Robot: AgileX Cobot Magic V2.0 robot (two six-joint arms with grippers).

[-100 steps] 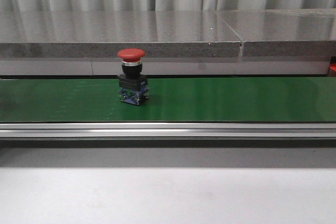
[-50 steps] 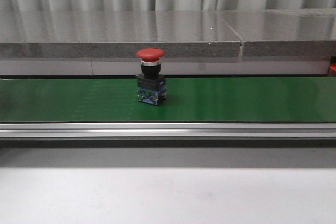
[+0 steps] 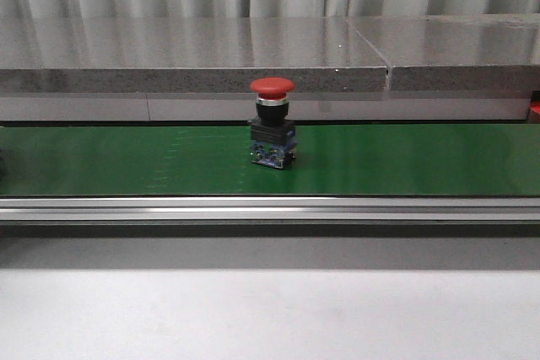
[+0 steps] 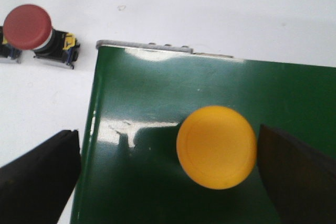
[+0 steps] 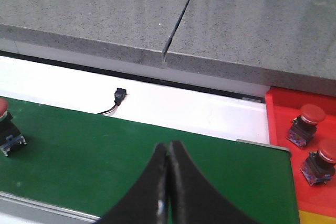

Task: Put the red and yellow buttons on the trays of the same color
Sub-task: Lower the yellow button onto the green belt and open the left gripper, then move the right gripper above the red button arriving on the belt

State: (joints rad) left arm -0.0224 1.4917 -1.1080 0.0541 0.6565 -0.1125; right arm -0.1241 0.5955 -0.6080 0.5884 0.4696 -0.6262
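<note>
A red button (image 3: pixel 272 124) stands upright on the green conveyor belt (image 3: pixel 422 158), at the centre; the right wrist view catches it at the belt's edge (image 5: pixel 5 124). In the left wrist view a yellow button (image 4: pixel 217 147) sits on the belt (image 4: pixel 157 93) between the fingers of my open left gripper (image 4: pixel 168 182), close to one finger (image 4: pixel 299 177). Another red button (image 4: pixel 29 27) lies off the belt on the white surface. My right gripper (image 5: pixel 169 150) hangs shut and empty over the belt (image 5: pixel 105 150). Beside the belt's end, the red tray (image 5: pixel 278 129) holds two red buttons (image 5: pixel 307 121) (image 5: pixel 321 161).
A grey stone ledge (image 3: pixel 253 48) runs behind the belt, and an aluminium rail (image 3: pixel 270 206) borders its front. A small black connector with wires (image 5: pixel 119 95) lies on the white strip behind the belt. A yellow sliver (image 5: pixel 315 217) shows below the red tray.
The red button has travelled to the right along the belt in the front view, staying upright.
</note>
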